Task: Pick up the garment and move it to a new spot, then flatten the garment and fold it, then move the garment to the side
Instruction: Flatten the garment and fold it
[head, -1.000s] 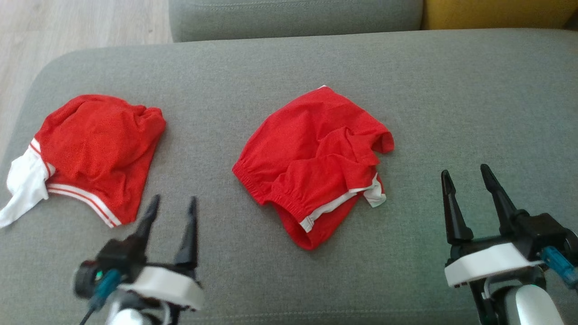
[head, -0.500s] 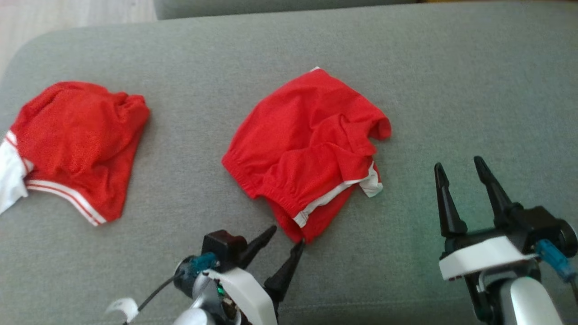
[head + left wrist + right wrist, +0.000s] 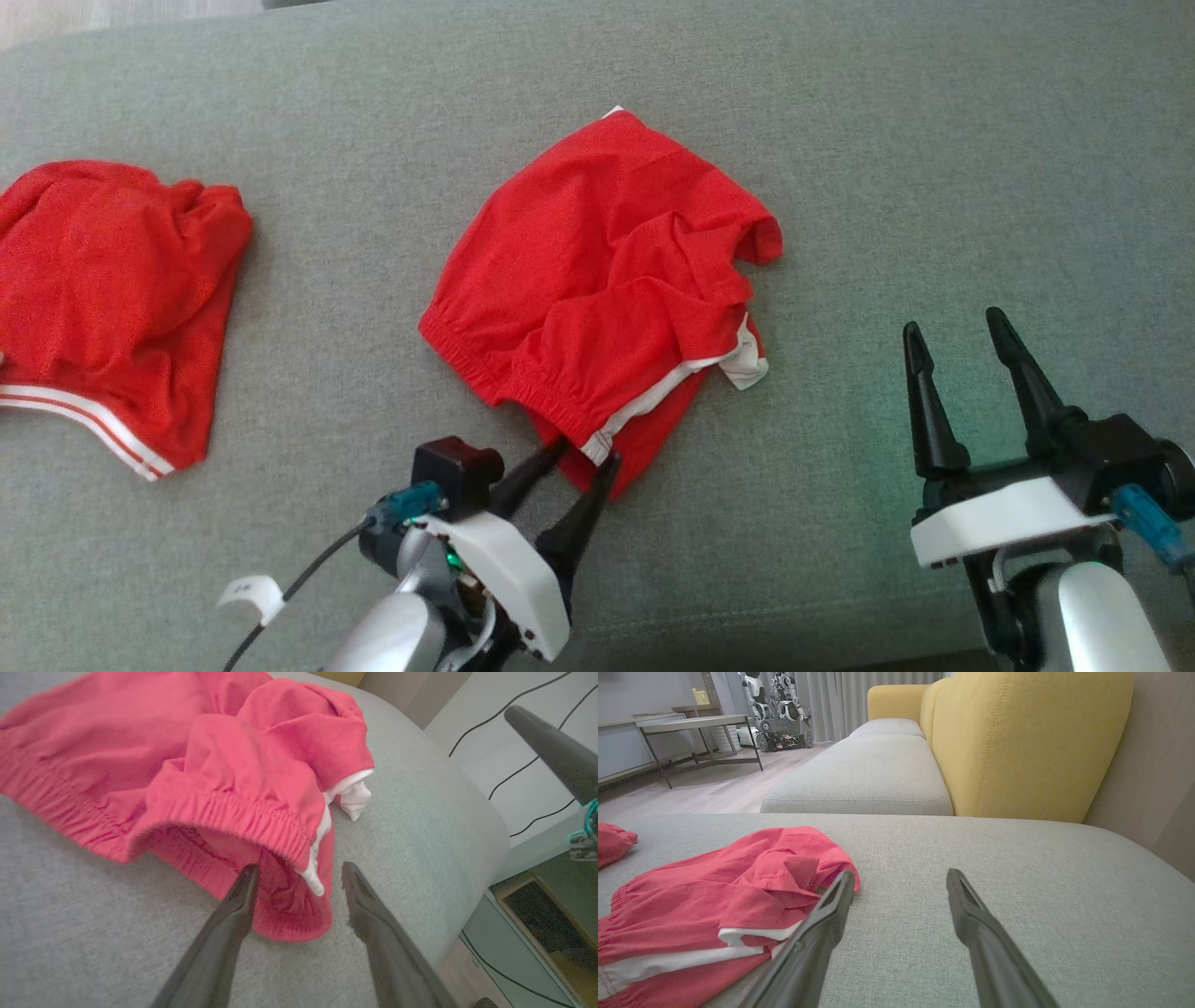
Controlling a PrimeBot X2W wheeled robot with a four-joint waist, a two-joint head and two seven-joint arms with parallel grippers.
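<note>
Crumpled red shorts (image 3: 607,289) with an elastic waistband and white trim lie mid-cushion; they also appear in the left wrist view (image 3: 210,765) and the right wrist view (image 3: 714,891). My left gripper (image 3: 586,453) is open at their near corner, its fingertips on either side of the lowest red flap and white trim end (image 3: 300,867), and it grips nothing. My right gripper (image 3: 952,322) is open and empty to the right of the shorts, low over bare cushion (image 3: 901,873).
A second red garment (image 3: 103,280) with white stripes lies at the cushion's left (image 3: 612,840). The grey sofa cushion (image 3: 934,140) falls away to the right, past the shorts. A yellow backrest (image 3: 1017,742), a metal table (image 3: 691,723) and another robot (image 3: 780,704) stand beyond.
My left gripper has swung right from near the striped garment to the near corner of the middle shorts, staying open. The head camera tilted down and right. The right gripper has hardly moved.
</note>
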